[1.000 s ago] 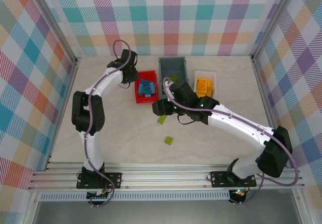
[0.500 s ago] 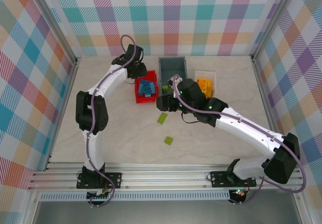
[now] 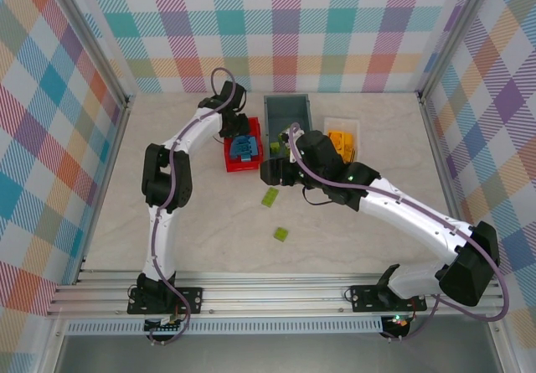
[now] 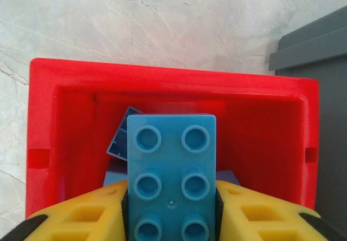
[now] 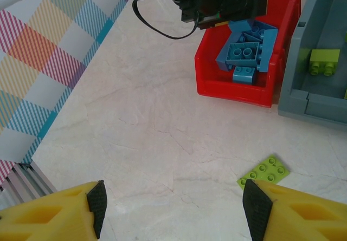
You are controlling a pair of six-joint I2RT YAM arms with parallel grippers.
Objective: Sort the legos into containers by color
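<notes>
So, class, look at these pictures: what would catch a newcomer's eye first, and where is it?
The blue brick stands out first, held between the yellow fingers of the left gripper right over the red bin of other blue pieces. Next comes a lime green lego lying loose on the table ahead of the open right gripper, beside the grey bin that holds green ones.

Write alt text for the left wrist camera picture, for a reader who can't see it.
A blue studded plastic brick is clamped between the yellow fingers of the left gripper, above an open red rectangular plastic bin holding other blue bricks. The bin stands on a pale marbled table, with the corner of a grey plastic bin at the right edge.
</notes>
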